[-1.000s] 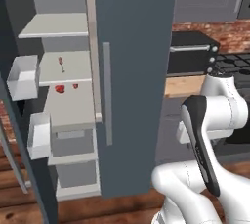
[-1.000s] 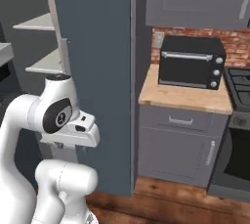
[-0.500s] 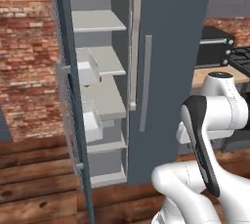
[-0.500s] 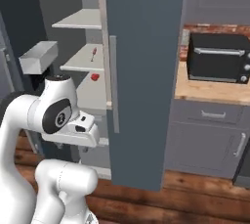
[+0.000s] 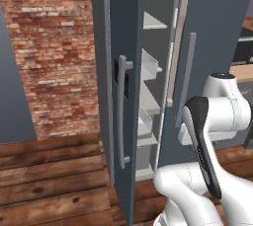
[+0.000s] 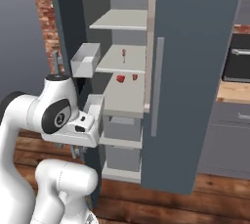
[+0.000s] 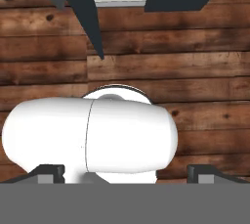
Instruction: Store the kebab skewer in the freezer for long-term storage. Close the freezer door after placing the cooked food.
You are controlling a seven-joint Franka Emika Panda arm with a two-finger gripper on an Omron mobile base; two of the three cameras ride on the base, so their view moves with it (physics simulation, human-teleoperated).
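On the freezer's (image 6: pixel 195 71) white middle shelf (image 6: pixel 128 59) the kebab skewer (image 6: pixel 124 53) stands near the back; two small red bits (image 6: pixel 120 78) lie on the shelf below. White bins (image 6: pixel 86 60) on the open freezer door (image 5: pixel 121 96) look bare inside. No writing is legible. Above the wooden floor (image 7: pixel 195 71), the gripper (image 7: pixel 124 174) points down, jaws wide, holding nothing.
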